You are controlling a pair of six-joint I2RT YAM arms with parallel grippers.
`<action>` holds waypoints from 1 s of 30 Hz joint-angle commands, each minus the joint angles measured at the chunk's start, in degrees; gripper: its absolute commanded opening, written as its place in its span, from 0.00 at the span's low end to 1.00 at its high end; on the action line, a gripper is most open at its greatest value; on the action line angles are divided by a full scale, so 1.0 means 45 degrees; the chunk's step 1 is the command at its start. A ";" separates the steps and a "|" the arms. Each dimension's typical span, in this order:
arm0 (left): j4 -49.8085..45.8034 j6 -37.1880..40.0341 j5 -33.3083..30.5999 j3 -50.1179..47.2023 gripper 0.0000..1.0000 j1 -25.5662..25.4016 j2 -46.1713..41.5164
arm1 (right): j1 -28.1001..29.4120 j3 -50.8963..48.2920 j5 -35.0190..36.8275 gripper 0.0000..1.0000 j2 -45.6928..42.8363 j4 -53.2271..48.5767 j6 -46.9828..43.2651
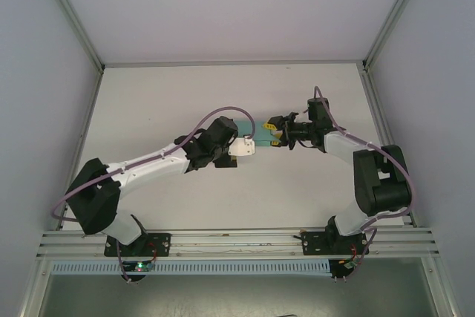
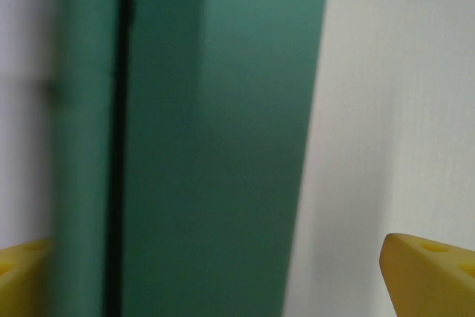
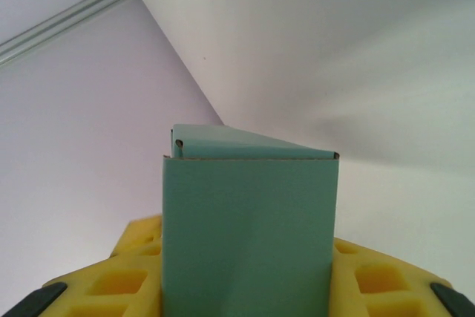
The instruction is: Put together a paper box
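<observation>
Assembly looks near its end, by my reckoning: my right pincer [image 3: 249, 283] is clenched on the paper box [image 3: 249, 213], the teal card seated between its yellow pads [image 3: 371, 280] with a folded end flap just beyond the fingertips. My left pincer [image 2: 226, 269], spread wide and grasping nothing, faces the box's side at close range, the card nearer its left tip. The next move likely calls for the left to close on the box while the right lets go.
</observation>
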 commanded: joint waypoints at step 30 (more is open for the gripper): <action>-0.5297 -0.0210 0.2640 0.2035 0.42 0.1019 -0.0026 | -0.0615 0.0694 0.7588 0.99 -0.4912 -0.4416 -0.9850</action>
